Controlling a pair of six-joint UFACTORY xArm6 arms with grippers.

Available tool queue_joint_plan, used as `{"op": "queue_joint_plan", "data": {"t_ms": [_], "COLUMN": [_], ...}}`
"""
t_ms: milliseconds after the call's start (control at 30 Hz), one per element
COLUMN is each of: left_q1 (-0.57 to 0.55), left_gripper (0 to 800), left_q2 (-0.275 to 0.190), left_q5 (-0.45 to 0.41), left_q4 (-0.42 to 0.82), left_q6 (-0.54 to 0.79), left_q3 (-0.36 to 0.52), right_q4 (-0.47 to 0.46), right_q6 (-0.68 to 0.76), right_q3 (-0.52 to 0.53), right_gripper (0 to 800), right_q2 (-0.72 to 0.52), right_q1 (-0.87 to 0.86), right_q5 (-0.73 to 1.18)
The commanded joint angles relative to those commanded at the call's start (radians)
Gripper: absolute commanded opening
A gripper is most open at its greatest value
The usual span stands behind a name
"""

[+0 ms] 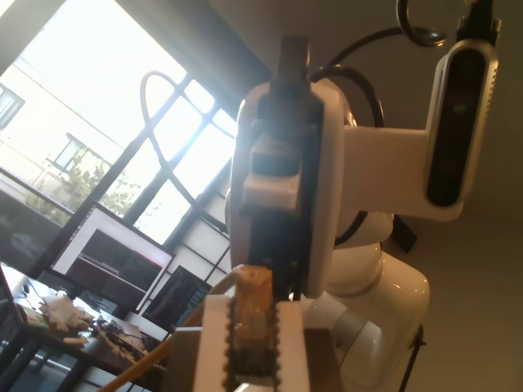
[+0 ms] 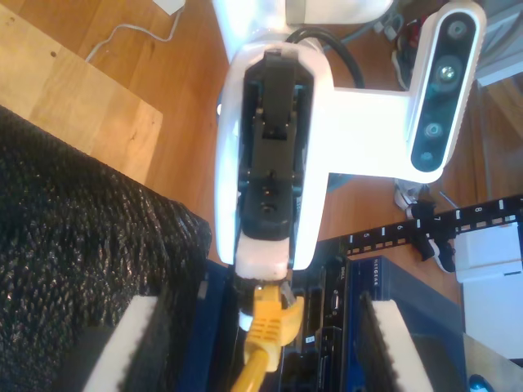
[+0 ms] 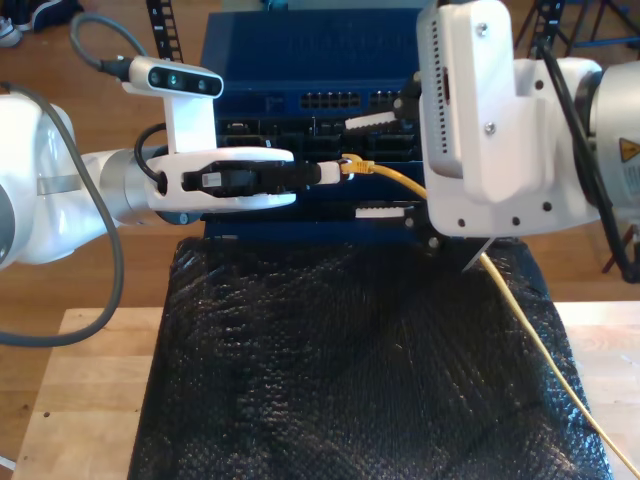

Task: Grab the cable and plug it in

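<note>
1. You have one cable point(image 3: 395, 177), pale yellow and thin. Its plug end sits at the tip of my first claw point(image 3: 335, 170), just above the middle of the exterior view.
2. Near the plug the cable's long axis runs roughly 9 to 3 o'clock in the exterior view, plug end toward 9. It then passes behind the second arm and slants off toward 5 o'clock over the black mat point(image 3: 340, 360).
3. My first claw point(image 1: 253, 327) is narrow, pinching the cable's plug point(image 1: 253, 314) between two white toothed pads. It reaches in from the exterior view's 9 o'clock.
4. My second claw point(image 3: 380, 165) stands wide. Its two white ribbed pads point(image 2: 122, 347) are well apart, with the cable point(image 2: 265, 343) passing between them and touching neither. In the second wrist view the yellow moulded boot meets the tip of my first claw point(image 2: 261, 282).
5. Behind the plug, at the exterior view's 12 o'clock, you see a boxy blue network unit point(image 3: 300, 50) with a row of ports.
6. The mat is black, bubbly and glossy, and lies on a pale wooden surface point(image 3: 90, 400).
</note>
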Motion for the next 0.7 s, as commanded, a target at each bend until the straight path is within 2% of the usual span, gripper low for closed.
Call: {"op": "queue_joint_plan", "data": {"t_ms": [133, 467, 700], "left_q1": [0.000, 0.000, 0.000], "left_gripper": [34, 34, 34], "left_q2": [0.000, 0.000, 0.000], "left_q5": [0.003, 0.021, 0.025], "left_q4": [-0.002, -0.002, -0.002], "left_q6": [0.003, 0.005, 0.005], "left_q3": [0.000, -0.002, -0.002], "right_q4": [0.000, 0.000, 0.002], "right_q6": [0.000, 0.003, 0.006], "right_q3": [0.000, 0.000, 0.000], "right_gripper": [538, 463, 446], "right_q2": [-0.009, -0.009, -0.009], "right_q1": [0.000, 0.000, 0.000], "right_q5": [0.000, -0.017, -0.017]}}
